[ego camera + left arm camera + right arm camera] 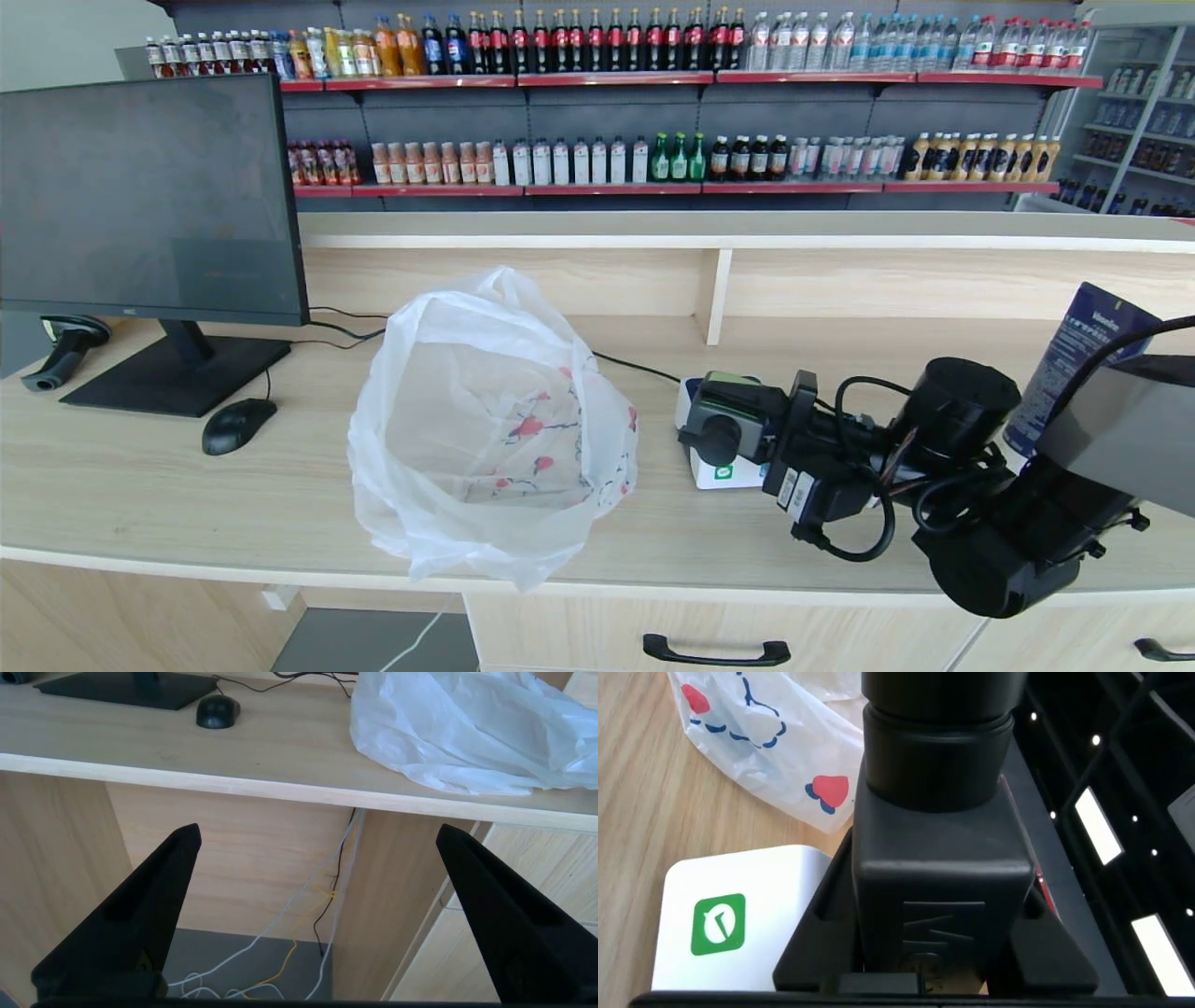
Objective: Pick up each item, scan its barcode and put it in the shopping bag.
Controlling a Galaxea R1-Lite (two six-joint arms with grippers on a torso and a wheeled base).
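Black handheld scanner point(63, 347) sits at the far left of the counter point(140, 504), beside a dark monitor point(149, 196) with a mouse point(238, 425) in front of its stand. Mid-counter, the white shopping bag point(495, 429) stands with its mouth open, red marks printed on it. Just right of it lies a white box point(714, 478). The right gripper point(719, 425) hangs over the box, closed on something. A dark blue pack point(1074, 359) leans behind that arm.

The left wrist view adds the left gripper point(318, 835) in front of the counter's edge, fingers point(149, 905) spread wide with nothing between them, and cables point(327, 915) hanging beyond. The right wrist view adds the box's green emblem.

The counter is pale wood, and shelves of drinks point(607, 47) line the back wall.
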